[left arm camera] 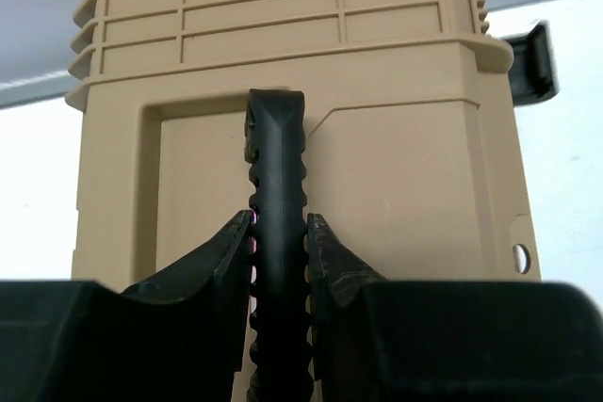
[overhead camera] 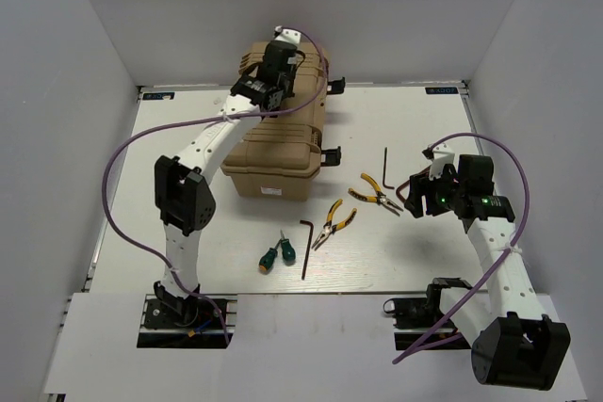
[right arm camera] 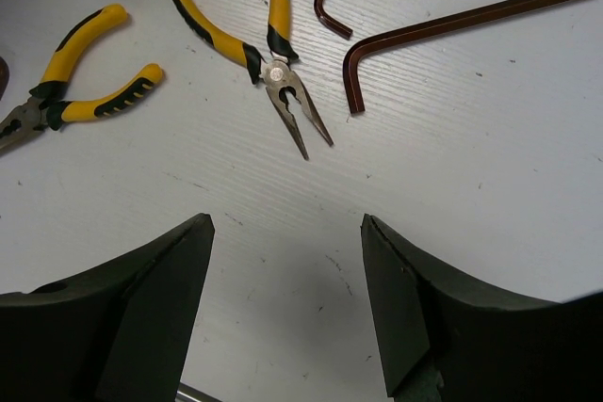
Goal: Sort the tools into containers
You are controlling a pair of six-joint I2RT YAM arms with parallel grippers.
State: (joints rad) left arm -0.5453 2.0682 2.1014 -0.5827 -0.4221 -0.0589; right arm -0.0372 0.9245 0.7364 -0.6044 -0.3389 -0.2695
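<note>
- All seven tools lie out on the tabletop (overhead camera: 424,120), none of them in a container, so the sorting itself is not yet begun.
- One pair of pliers (right arm camera: 278,68) lies just ahead of the right arm, its jaws pointing toward the camera. The second pair of pliers (right arm camera: 80,72) is to one side, apart from the first.
- Two hex keys (right arm camera: 452,30) lie beyond the nearer pliers. In the overhead view both are beside the pliers on the right and a third is nearer the middle front.
- Two green-handled screwdrivers (overhead camera: 277,253) sit close together at the front, between the arms' bases.
- The toolbox (overhead camera: 278,143) stands at the rear middle of the tabletop with its lid down. Its black side latches (overhead camera: 332,153) stick out from the wall, which suggests they are undone, though I cannot be sure.
- The left arm's fingers (left arm camera: 226,261) are closed on the toolbox's black ribbed handle (left arm camera: 276,138), one on each side and touching it.
- The right arm's fingers (right arm camera: 160,298) are spread wide with nothing between them, above bare tabletop near the pliers.
- My judgement: the work is at the opening step. What remains is to raise the lid and then carry every tool across.
</note>
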